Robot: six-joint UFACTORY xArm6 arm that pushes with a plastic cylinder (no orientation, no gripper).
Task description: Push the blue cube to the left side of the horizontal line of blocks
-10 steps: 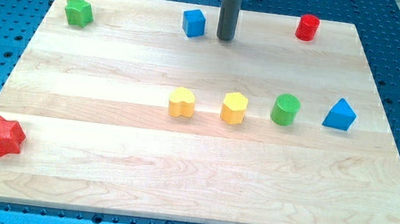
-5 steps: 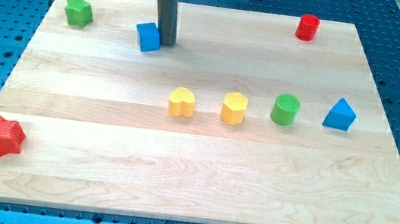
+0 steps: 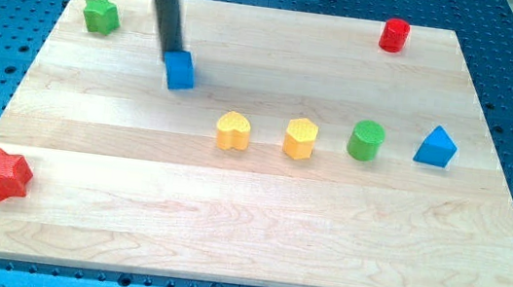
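Note:
The blue cube [image 3: 180, 71] sits on the wooden board, up and to the left of a horizontal row of blocks. The row holds a yellow heart [image 3: 232, 132], a yellow hexagon [image 3: 300, 138], a green cylinder [image 3: 367, 140] and a blue triangle [image 3: 435, 147]. My tip [image 3: 171, 53] touches the cube's upper left edge, and the dark rod leans up toward the view's top left.
A green star [image 3: 101, 15] lies near the board's top left corner. A red cylinder [image 3: 394, 34] stands at the top right. A red star [image 3: 4, 174] lies at the bottom left. The board's edge [image 3: 239, 284] runs along the view's bottom.
My rod swept from right of the blue cube leftward, pushing it left and then down toward the row. The other blocks have not moved.

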